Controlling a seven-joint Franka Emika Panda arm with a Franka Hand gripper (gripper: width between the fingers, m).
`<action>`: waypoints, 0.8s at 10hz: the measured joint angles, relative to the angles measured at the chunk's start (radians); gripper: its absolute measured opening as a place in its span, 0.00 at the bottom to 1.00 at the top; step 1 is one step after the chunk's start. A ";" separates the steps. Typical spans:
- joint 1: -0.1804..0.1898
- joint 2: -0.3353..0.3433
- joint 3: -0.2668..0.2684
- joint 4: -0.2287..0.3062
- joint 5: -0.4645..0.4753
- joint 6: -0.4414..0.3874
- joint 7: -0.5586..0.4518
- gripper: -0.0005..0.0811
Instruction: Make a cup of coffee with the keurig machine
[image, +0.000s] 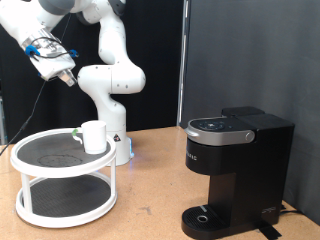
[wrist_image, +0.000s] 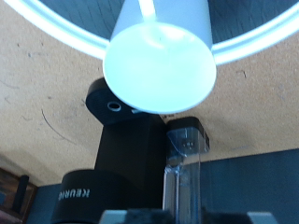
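At the exterior view's far left the tool (image: 66, 78) hangs high in the air at the end of the white arm (image: 108, 60), well above everything on the surface (image: 150, 170) and touching nothing; it is too small and blurred there to judge how far its fingers are spread, and the wrist view shows no fingers at all, so I cannot tell whether it is spread or closed, and nothing can be seen held in it. Below it and slightly to the right stands a white two-tier round rack (image: 62, 178) with dark shelves, resting on the brown surface. The cup (image: 93, 137) stands upright on the rack's upper shelf, near that shelf's right-hand edge, just in front of the arm's white base. Farther right, well apart from the rack, the keurig machine (image: 235, 170) sits on the surface near the exterior view's right side, its lid down, silver trim around the top panel, and its round drip base at the bottom with nothing standing on it. In the wrist view the cup (wrist_image: 159, 61) fills the middle of the picture, seen blurred, with the rack's white rim (wrist_image: 56, 28) curving behind it, and the keurig machine (wrist_image: 131, 159) appears beyond it with its brand name legible on the dark body.
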 joint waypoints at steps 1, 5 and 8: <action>0.000 0.015 -0.006 -0.008 -0.002 0.022 -0.006 0.01; 0.002 0.069 -0.034 -0.080 0.003 0.167 -0.041 0.32; 0.020 0.122 -0.062 -0.140 0.005 0.278 -0.118 0.78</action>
